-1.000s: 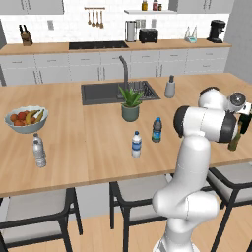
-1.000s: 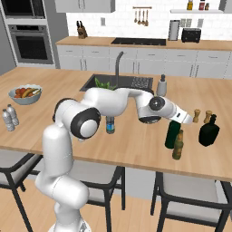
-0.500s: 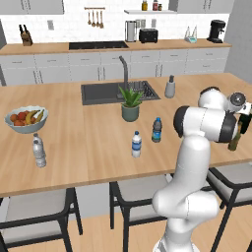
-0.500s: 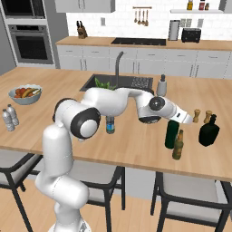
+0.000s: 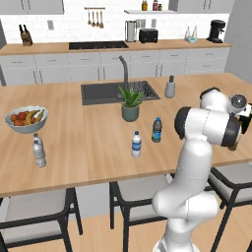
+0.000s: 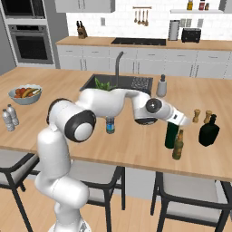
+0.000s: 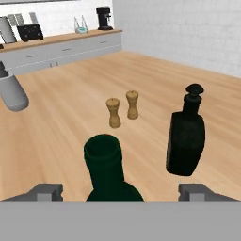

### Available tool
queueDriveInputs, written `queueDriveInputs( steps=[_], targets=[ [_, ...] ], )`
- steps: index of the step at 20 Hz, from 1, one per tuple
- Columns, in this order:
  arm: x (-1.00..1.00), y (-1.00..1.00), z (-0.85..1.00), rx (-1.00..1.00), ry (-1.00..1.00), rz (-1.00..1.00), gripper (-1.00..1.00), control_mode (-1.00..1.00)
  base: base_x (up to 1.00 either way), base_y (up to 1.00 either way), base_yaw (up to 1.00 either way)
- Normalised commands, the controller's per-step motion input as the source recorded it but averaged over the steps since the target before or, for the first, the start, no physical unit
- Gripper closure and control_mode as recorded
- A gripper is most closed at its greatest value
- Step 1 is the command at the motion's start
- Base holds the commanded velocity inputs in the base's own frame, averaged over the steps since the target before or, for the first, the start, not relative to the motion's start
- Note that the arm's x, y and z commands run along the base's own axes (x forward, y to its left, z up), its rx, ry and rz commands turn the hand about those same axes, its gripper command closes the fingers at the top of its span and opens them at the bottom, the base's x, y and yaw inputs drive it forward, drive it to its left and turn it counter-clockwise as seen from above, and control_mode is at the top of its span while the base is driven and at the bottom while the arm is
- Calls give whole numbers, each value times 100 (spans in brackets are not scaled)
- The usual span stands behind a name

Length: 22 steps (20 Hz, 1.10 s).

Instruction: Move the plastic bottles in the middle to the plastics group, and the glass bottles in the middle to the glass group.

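Green wine bottle (image 7: 107, 170) is standing upright on the tabletop (image 6: 136, 145), and its open mouth sits right between the two fingertips (image 7: 46, 192) of the end effector (image 7: 120, 192). The end effector is released, spread wide, with clear gaps on both sides of the neck, so nothing's gripped. In the right base view that same bottle (image 6: 171, 134) stands just under the tip of the arm.

Using the green bottle as the landmark: the little olive-brown bottle (image 6: 178, 145) is just beside it, toward the front edge of the tabletop. The blackish stoppered bottle (image 7: 186, 137) is near it on the other side, a bit further back. Behind those are the two wooden shakers (image 7: 122, 109), standing side by side.

Way off from the green bottle, mid-tabletop, the two blue-label water bottles are still out: white cap (image 5: 136, 144) and blue cap (image 5: 156, 130), near a potted plant (image 5: 130, 103). Further still, two greyish bottles stand near a fruit bowl (image 5: 25, 119).
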Motion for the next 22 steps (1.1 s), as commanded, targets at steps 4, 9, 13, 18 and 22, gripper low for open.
queueDriveInputs(
  steps=[4,9,13,18,22],
  targets=[
    [-49,66,4,0,0,7,-100,-100,0,0,0],
    [-28,63,30,0,0,7,-100,-100,0,0,0],
    [-23,39,57,0,1,4,-100,-100,0,0,0],
    [-14,6,70,6,8,14,-100,-100,0,0,0],
    [0,6,66,11,20,23,-100,-100,0,0,0]
  ],
)
